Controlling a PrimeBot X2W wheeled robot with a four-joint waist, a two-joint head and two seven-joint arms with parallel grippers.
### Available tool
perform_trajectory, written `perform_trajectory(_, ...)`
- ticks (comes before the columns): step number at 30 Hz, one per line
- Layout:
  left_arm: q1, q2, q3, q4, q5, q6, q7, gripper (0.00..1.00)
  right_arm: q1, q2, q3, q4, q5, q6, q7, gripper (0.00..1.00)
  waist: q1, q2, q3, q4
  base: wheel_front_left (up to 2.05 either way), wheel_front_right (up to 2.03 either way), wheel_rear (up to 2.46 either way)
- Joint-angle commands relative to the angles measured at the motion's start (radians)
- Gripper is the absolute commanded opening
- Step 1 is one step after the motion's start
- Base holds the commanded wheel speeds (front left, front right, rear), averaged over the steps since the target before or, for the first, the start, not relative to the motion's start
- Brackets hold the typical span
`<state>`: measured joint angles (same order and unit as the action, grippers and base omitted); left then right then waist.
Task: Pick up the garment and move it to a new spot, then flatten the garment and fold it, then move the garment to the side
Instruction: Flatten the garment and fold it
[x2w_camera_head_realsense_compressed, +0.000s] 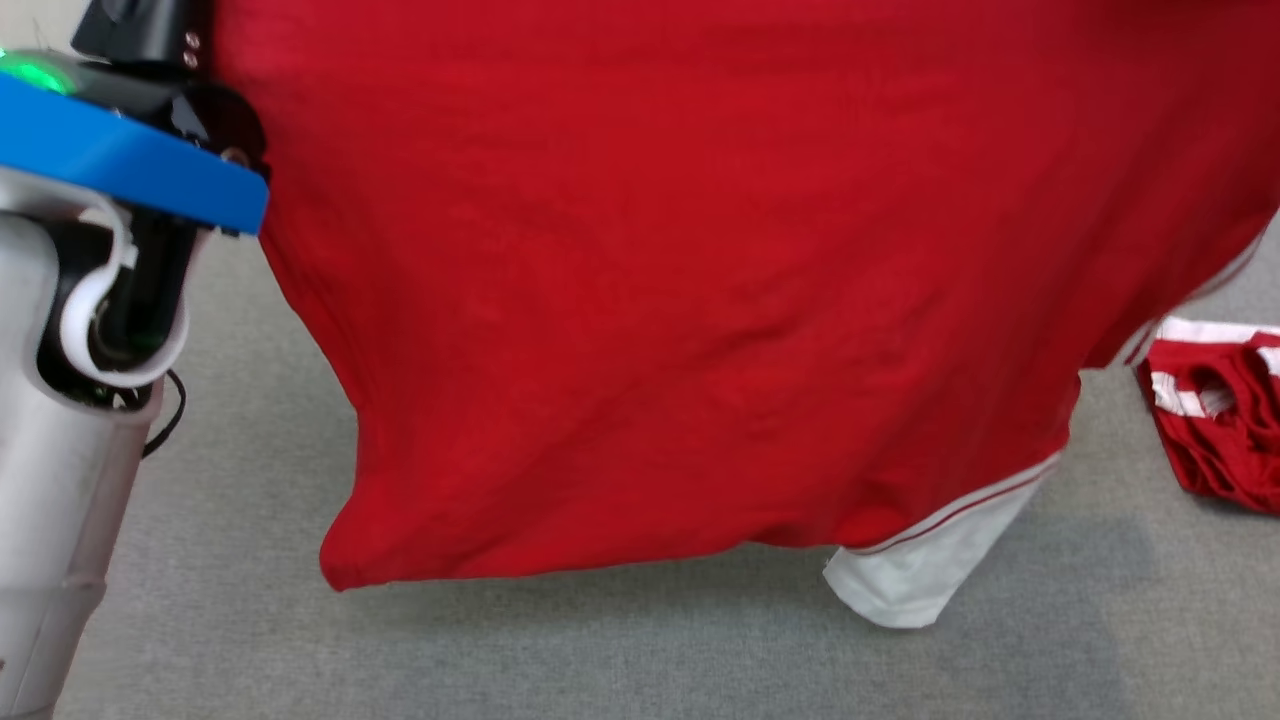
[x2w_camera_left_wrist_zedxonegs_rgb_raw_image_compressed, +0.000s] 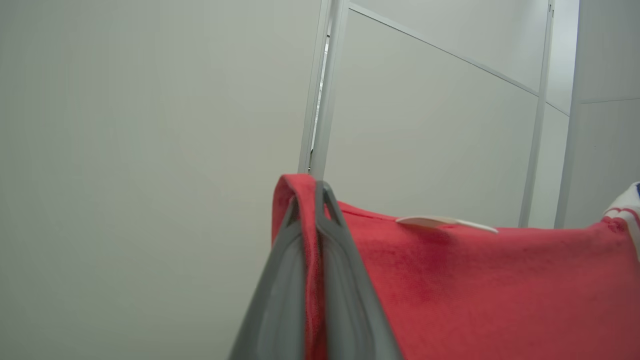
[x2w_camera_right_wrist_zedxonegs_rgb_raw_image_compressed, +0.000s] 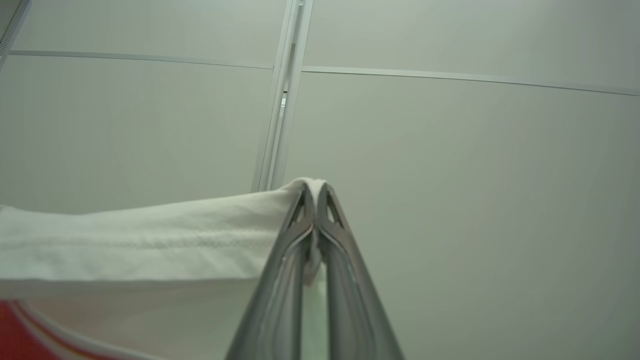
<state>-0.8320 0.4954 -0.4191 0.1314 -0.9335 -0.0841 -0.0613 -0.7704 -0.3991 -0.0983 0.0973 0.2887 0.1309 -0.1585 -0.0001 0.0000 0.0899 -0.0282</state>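
red shirt (x2w_camera_head_realsense_compressed: 680, 300) held up, hanging spread over grey surface (x2w_camera_head_realsense_compressed: 600, 650), white sleeve (x2w_camera_head_realsense_compressed: 920, 575) lowest | left gripper (x2w_camera_left_wrist_zedxonegs_rgb_raw_image_compressed: 310, 195) — jaws clamped on its red edge | right gripper (x2w_camera_right_wrist_zedxonegs_rgb_raw_image_compressed: 314, 192) — jaws clamped on its white fabric | second red bundle (x2w_camera_head_realsense_compressed: 1215, 420) lying far right

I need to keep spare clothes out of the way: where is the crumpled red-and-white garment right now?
The crumpled garment lies on the grey surface at the head view's right edge, beside the hanging red garment.

Grey carpeted surface (x2w_camera_head_realsense_compressed: 600, 660); crumpled red-white cloth (x2w_camera_head_realsense_compressed: 1215, 420) lying at right
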Motion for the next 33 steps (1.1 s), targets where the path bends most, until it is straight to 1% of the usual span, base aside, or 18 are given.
perform_trajectory(1,-0.035,-0.017,0.012,0.031,-0.014,0.009,0.003,0.00,-0.068,0.002,0.011,0.041,-0.008,0.000,-0.008,0.00,0.0001,0.0000,0.045,0.008,0.00,0.00,0.00)
perform_trajectory(4,-0.103,-0.034,0.014,0.095,0.002,0.002,-0.022,0.00,-0.168,0.015,0.031,0.123,-0.043,0.000,-0.037,0.00,0.0001,0.0000,0.105,0.006,0.00,0.00,0.00)
perform_trajectory(5,-0.129,-0.046,0.016,0.119,0.006,-0.006,-0.042,0.00,-0.202,0.019,0.040,0.154,-0.062,0.000,-0.045,0.00,0.0001,0.0000,0.125,0.004,0.00,0.00,0.00)
perform_trajectory(8,-0.222,-0.049,0.002,0.207,0.064,-0.026,-0.121,0.00,-0.331,0.038,0.048,0.241,-0.120,0.000,-0.076,0.00,0.0001,0.0000,0.185,-0.005,0.00,0.00,0.00)
perform_trajectory(10,-0.285,-0.074,0.007,0.265,0.070,-0.036,-0.160,0.00,-0.419,0.053,0.023,0.286,-0.157,0.000,-0.093,0.00,0.0001,0.0000,0.218,-0.009,0.00,0.00,0.00)
perform_trajectory(12,-0.342,-0.083,0.011,0.298,0.090,-0.042,-0.187,0.00,-0.485,0.070,-0.009,0.314,-0.185,0.000,-0.101,0.00,0.0001,0.0000,0.244,-0.013,0.00,0.00,0.00)
perform_trajectory(14,-0.376,-0.100,0.033,0.306,0.099,-0.047,-0.200,0.00,-0.537,0.083,-0.053,0.327,-0.205,0.000,-0.107,0.00,0.0001,0.0000,0.266,-0.016,0.00,0.00,0.00)
perform_trajectory(15,-0.384,-0.110,0.048,0.294,0.102,-0.049,-0.203,0.00,-0.557,0.093,-0.076,0.318,-0.205,0.000,-0.107,0.00,0.0001,0.0000,0.276,-0.018,0.00,0.00,0.00)
perform_trajectory(17,-0.360,-0.125,0.067,0.241,0.111,-0.049,-0.203,0.00,-0.549,0.112,-0.103,0.303,-0.198,0.000,-0.106,0.00,0.0001,0.0000,0.290,-0.022,0.00,0.00,0.00)
perform_trajectory(18,-0.327,-0.129,0.060,0.217,0.104,-0.046,-0.204,0.00,-0.520,0.122,-0.108,0.302,-0.185,0.000,-0.106,0.00,0.0001,0.0000,0.293,-0.025,0.00,0.00,0.00)
perform_trajectory(20,-0.263,-0.118,0.045,0.175,0.098,-0.046,-0.204,0.00,-0.448,0.131,-0.110,0.287,-0.161,0.000,-0.106,0.00,0.0001,0.0000,0.302,-0.029,0.00,0.00,0.00)
perform_trajectory(21,-0.226,-0.117,0.053,0.163,0.083,-0.046,-0.204,0.00,-0.407,0.137,-0.104,0.277,-0.146,0.000,-0.106,0.00,0.0001,0.0000,0.305,-0.031,0.00,0.00,0.00)
perform_trajectory(24,-0.078,-0.118,0.051,0.141,0.065,-0.047,-0.204,0.00,-0.231,0.153,-0.083,0.221,-0.105,0.000,-0.106,0.00,0.0001,0.0000,0.309,-0.038,0.00,0.00,0.00)
perform_trajectory(25,-0.014,-0.123,0.048,0.140,0.053,-0.047,-0.204,0.00,-0.155,0.164,-0.080,0.204,-0.086,0.000,-0.106,0.00,0.0001,0.0000,0.307,-0.041,0.00,0.00,0.00)
perform_trajectory(26,0.042,-0.132,0.067,0.139,0.052,-0.047,-0.205,0.00,-0.081,0.176,-0.077,0.192,-0.069,0.000,-0.106,0.00,0.0001,0.0000,0.303,-0.043,0.00,0.00,0.00)
perform_trajectory(27,0.042,-0.132,0.067,0.139,0.052,-0.047,-0.205,0.00,-0.081,0.176,-0.077,0.192,-0.069,0.000,-0.106,0.00,0.0001,0.0000,0.303,-0.043,0.00,0.00,0.00)
perform_trajectory(30,0.220,-0.166,0.094,0.144,0.050,-0.047,-0.205,0.00,0.138,0.214,-0.069,0.155,-0.023,0.000,-0.106,0.00,0.0001,0.0000,0.289,-0.047,0.00,0.00,0.00)
perform_trajectory(33,0.375,-0.194,0.083,0.129,0.065,-0.047,-0.205,0.00,0.345,0.245,-0.064,0.140,0.008,0.000,-0.107,0.00,0.0001,0.0000,0.268,-0.046,0.00,0.00,0.00)
